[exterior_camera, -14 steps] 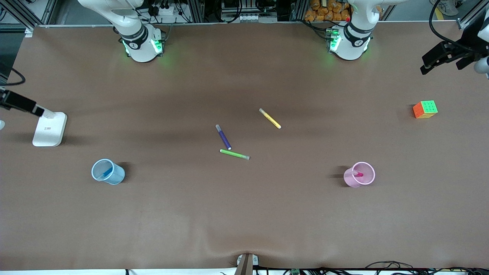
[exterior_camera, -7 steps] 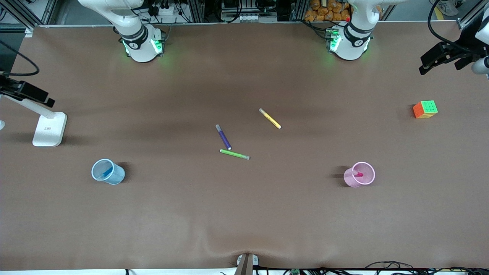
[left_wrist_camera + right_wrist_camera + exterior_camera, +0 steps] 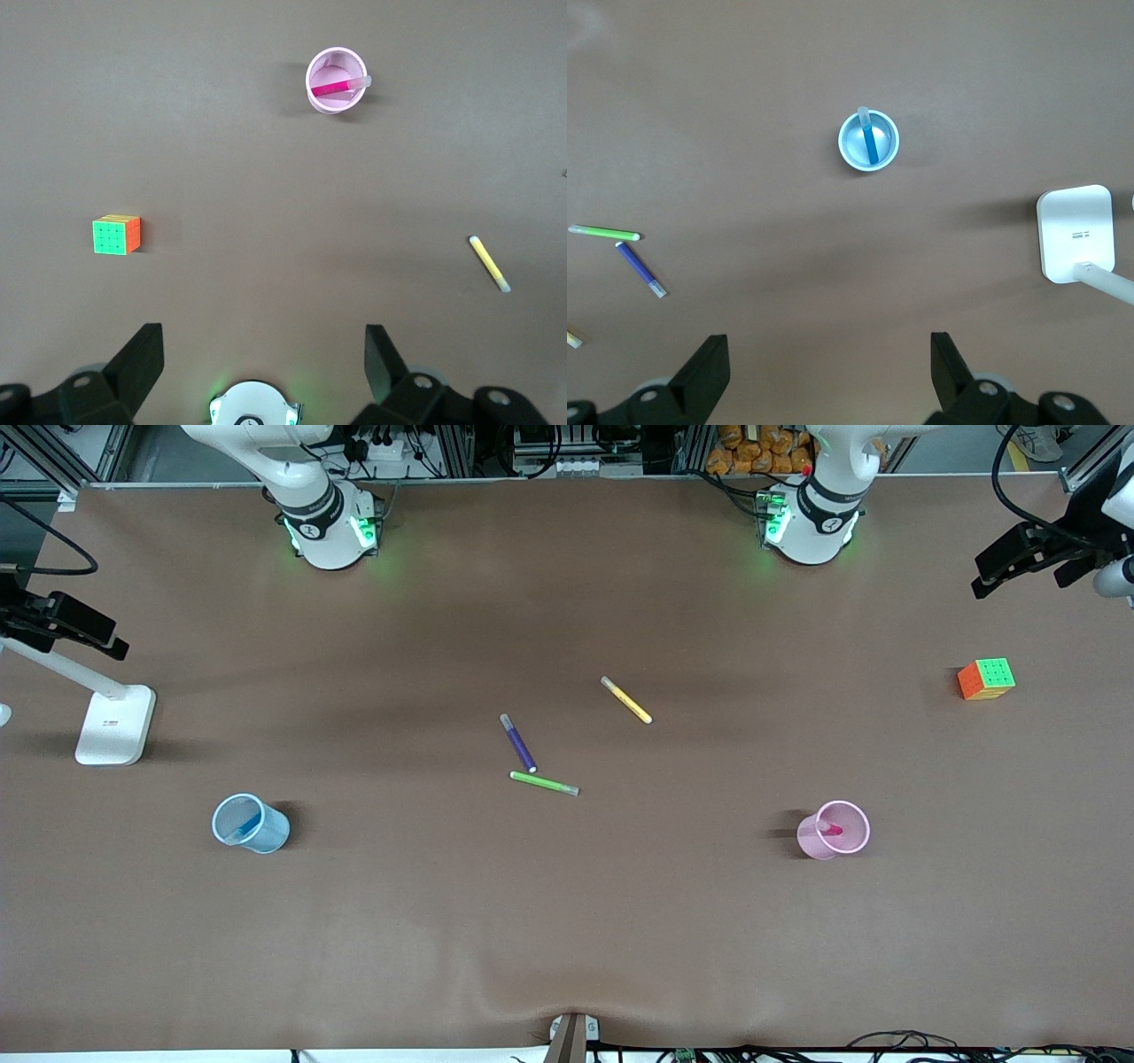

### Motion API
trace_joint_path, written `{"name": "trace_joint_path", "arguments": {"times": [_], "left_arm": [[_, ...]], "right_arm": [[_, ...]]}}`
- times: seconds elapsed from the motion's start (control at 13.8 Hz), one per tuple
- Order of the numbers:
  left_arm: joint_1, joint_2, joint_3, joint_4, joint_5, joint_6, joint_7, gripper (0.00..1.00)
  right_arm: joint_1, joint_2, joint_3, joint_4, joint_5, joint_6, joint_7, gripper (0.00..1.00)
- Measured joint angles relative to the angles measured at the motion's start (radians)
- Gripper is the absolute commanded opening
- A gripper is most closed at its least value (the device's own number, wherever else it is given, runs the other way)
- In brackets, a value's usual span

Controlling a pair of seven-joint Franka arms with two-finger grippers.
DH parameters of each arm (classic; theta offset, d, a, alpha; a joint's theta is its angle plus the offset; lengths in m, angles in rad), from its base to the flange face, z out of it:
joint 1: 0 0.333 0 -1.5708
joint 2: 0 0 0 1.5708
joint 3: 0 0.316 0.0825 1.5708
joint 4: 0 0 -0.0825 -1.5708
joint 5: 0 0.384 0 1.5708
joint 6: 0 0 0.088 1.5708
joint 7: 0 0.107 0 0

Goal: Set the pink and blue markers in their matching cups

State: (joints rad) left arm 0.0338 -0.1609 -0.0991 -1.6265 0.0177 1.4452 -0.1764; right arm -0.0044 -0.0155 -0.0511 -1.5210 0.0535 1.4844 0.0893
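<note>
Since a second ago the right gripper (image 3: 75, 633) has shifted a little sideways, high over the white stand (image 3: 115, 724) at the right arm's end of the bench (image 3: 567, 921); the left gripper (image 3: 1019, 565) has barely shifted, and nothing on the bench has moved.

Across we go. The right gripper hangs high above that stand, fingers (image 3: 709, 367) spread wide and empty. Nearer the front camera stands the blue cup (image 3: 251, 824), and the blue marker (image 3: 249, 824) is leaning inside it. Mid-bench, three leftovers: purple pen (image 3: 518, 742), green pen (image 3: 544, 783) just nearer, yellow pen (image 3: 626, 700) farther back. They stay put.

On to the pink cup (image 3: 833, 830), pink marker (image 3: 831, 830) slanted inside. The puzzle cube (image 3: 986, 678) sits toward the left arm's end, and the left gripper hovers high beside it, fingers (image 3: 142, 363) wide, holding nothing.

By the look of it, both markers are home. Best play now: keep both arms high and clear of the cups, and no sweeping low past those rims.
</note>
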Motion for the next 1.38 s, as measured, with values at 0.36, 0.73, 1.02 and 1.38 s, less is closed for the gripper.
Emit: {"name": "trace_joint_path", "arguments": {"times": [0.36,0.73,1.02,1.38], "left_arm": [[0.000,0.000,0.000,-0.001,0.000,0.000,0.000,1.00],[0.000,0.000,0.000,-0.004,0.000,0.000,0.000,1.00],[0.000,0.001,0.000,-0.005,0.000,0.000,0.000,1.00],[0.000,0.001,0.000,-0.005,0.000,0.000,0.000,1.00]], "right_arm": [[0.000,0.000,0.001,0.000,-0.013,-0.001,-0.004,1.00],[0.000,0.000,0.001,0.000,-0.043,-0.001,-0.024,1.00],[0.000,0.000,0.001,0.000,-0.044,0.000,-0.070,1.00],[0.000,0.000,0.000,-0.001,-0.044,0.000,-0.144,1.00]]}}
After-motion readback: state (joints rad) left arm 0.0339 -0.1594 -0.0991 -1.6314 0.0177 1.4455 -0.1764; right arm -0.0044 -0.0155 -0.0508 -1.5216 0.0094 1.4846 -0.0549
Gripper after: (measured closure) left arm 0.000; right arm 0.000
